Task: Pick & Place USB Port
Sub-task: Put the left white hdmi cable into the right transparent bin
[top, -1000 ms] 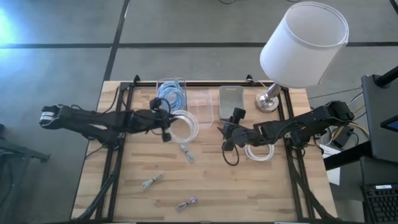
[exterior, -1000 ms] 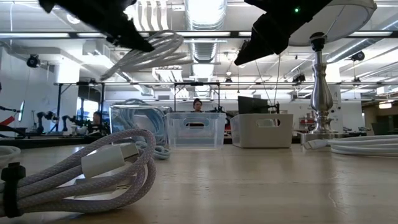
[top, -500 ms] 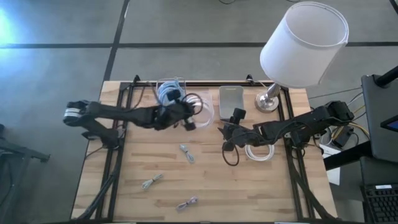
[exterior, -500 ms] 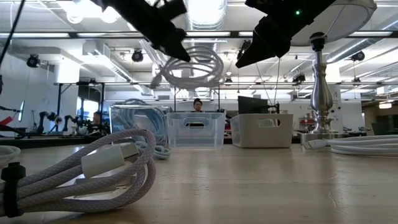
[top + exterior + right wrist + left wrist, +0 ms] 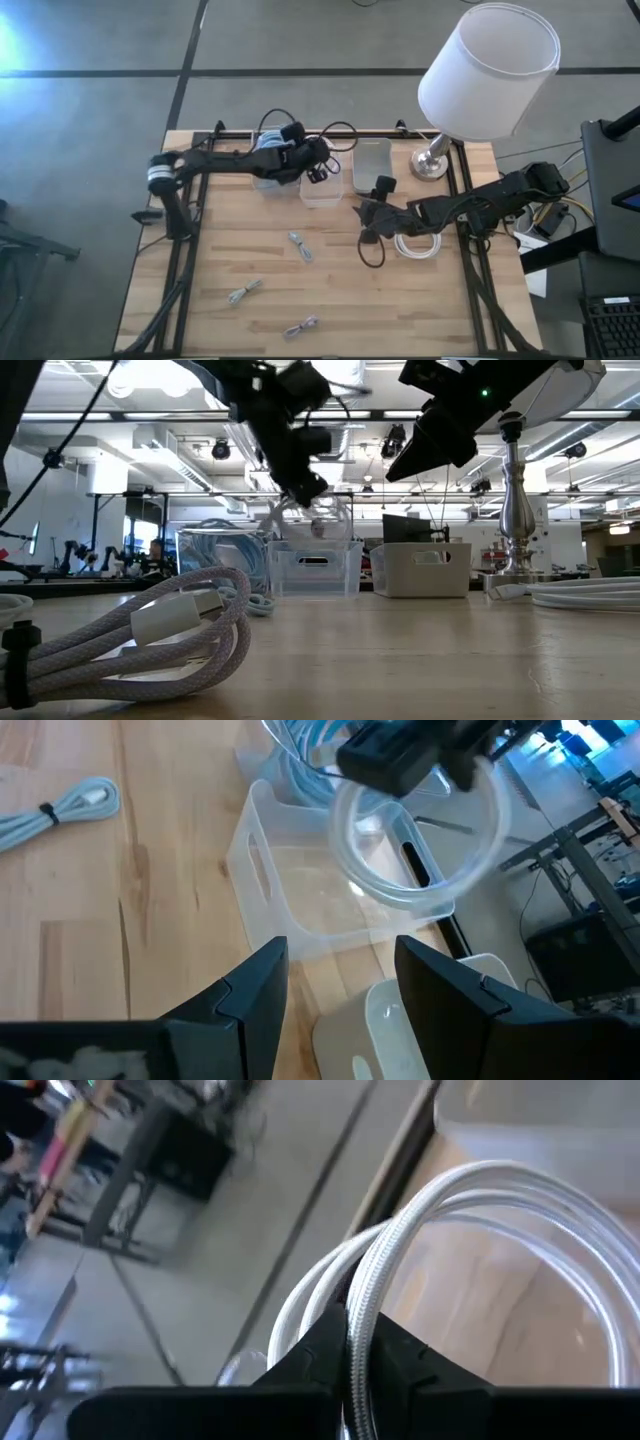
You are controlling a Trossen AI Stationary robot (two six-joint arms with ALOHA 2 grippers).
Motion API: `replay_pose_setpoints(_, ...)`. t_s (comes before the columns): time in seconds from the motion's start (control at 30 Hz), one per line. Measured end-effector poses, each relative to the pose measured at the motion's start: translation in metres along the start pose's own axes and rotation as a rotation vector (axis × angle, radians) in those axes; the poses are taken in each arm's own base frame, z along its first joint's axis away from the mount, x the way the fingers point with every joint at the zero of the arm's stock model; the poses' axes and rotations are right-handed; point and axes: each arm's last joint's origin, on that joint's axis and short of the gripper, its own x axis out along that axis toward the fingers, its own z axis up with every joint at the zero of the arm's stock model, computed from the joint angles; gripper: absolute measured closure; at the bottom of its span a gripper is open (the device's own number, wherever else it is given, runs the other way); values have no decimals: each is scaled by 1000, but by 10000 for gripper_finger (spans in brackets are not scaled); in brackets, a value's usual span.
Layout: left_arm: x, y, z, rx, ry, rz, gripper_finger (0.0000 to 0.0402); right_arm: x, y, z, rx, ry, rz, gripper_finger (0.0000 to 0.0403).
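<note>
My left gripper is shut on a coiled white USB cable, which it keeps in the air over the clear plastic bin at the table's far side. In the low view the coil hangs just above the bin's rim. My right gripper hovers open above the table's middle right, with nothing between its fingers, pointing toward the bin. My left gripper pinches several strands of the white coil side by side between its two fingers. The fingers slant down from the table's left. The rest of the loop stands out past the fingertips, lifted clear above the clear bin.
A bin of blue cables stands left of the clear bin and a grey-white bin right of it. A lamp stands at the far right. Another white coil lies under the right arm. Three small bundled cables lie nearer.
My left gripper has swung toward the table's far edge and right, carrying the white coil from above the left-middle of the table to above the clear bin, and has tipped its fingers downward. The coil has stayed lifted clear throughout.
</note>
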Motion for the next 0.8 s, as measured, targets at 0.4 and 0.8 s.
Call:
replay_pose_setpoints(0.4, 20, -8, -10, 205, 215, -46, 363, 0, 0, -2, -1, 4, 0, 220)
replay_pose_setpoints(0.8, 24, -9, -4, 218, 164, -62, 312, 0, 1, -2, 1, 2, 0, 220)
